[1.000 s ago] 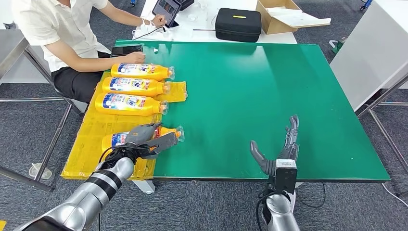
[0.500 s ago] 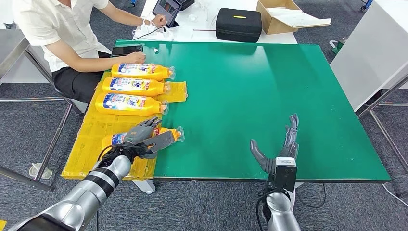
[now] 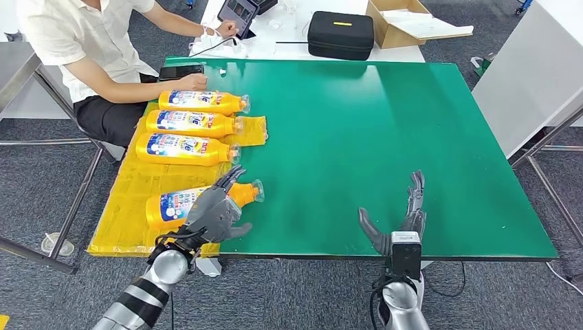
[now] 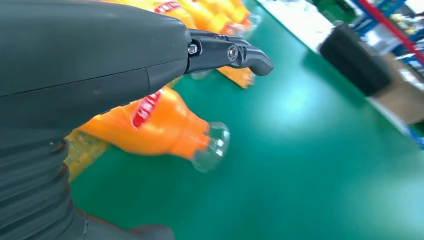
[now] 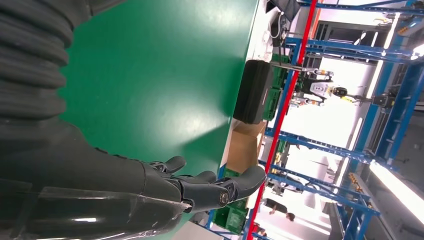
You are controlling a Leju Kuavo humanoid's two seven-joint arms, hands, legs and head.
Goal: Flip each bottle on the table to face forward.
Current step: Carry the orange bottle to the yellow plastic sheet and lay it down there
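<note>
Our left hand [image 3: 214, 208] sits over the nearest bottle [image 3: 180, 202], fingers spread, holding nothing. From the head view we can't tell whether the palm touches the bottle. Our right hand [image 3: 402, 214] is open too, fingers apart, raised at the near edge of the green table [image 3: 385, 130], well apart from every bottle.

Bottle layout: four orange bottles lie on their sides on the yellow sheet [image 3: 127, 196] at the table's left, clear caps pointing right. The three far bottles [image 3: 189, 124] sit in a tight row; the near one lies apart from them, its cap [image 4: 212, 146] over the green surface.

Risks as we judge them:
- The bottle is round and lying down, so a glancing finger could roll it toward the near edge, which is close.
- The sheet looks crinkled and could drag or bunch under a push.
- A person's hand [image 3: 194, 82] rests just beside the farthest bottle, which is a contact risk when we reach there.

Labels: blue-and-white labels face up on all four. There's a red patch near the neck in the left wrist view. The print is too small or blurred to read, so we have no brand.
</note>
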